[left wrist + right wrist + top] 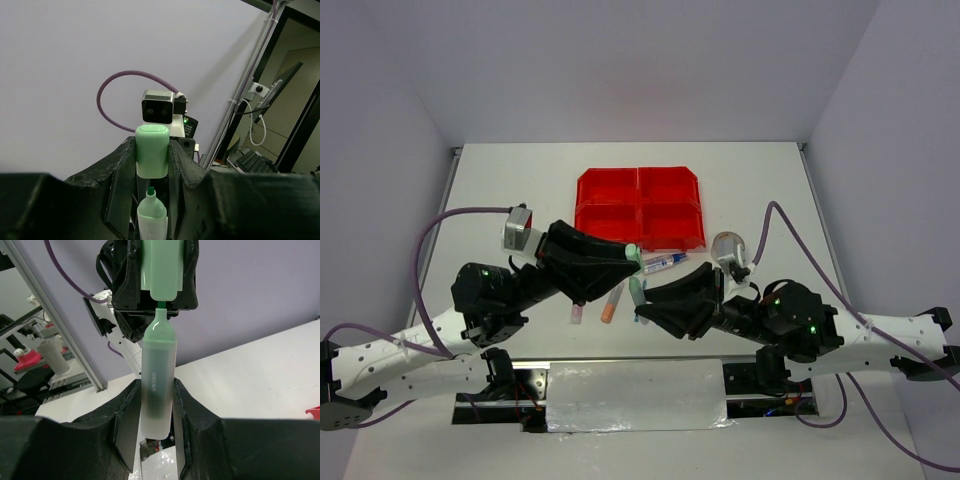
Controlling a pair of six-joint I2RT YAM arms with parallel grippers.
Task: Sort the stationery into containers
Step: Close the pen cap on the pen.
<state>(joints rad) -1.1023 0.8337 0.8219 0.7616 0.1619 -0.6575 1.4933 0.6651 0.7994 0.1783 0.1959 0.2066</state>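
**A:** Overhead view first: left gripper [631, 252] clamped on green cap [633, 248], right gripper [639, 296] clamped on highlighter barrel [637, 290], lower centre, just below red bins [640, 205].

**B:** Left wrist?

**A:** Green cap [152, 150] pinched mid-frame; nib [150, 191] just beneath its mouth, not yet inside.

**B:** Right wrist?

**A:** Highlighter barrel [157, 385] upright at centre. Best kept coaxial, pressed straight until seated. Vertical print, likely "deli".

A robotics lab. White booth walls [620, 60] enclose the surface [520, 190]; beyond, an aluminium frame [50, 314] and seemingly a keyboard [248, 161].
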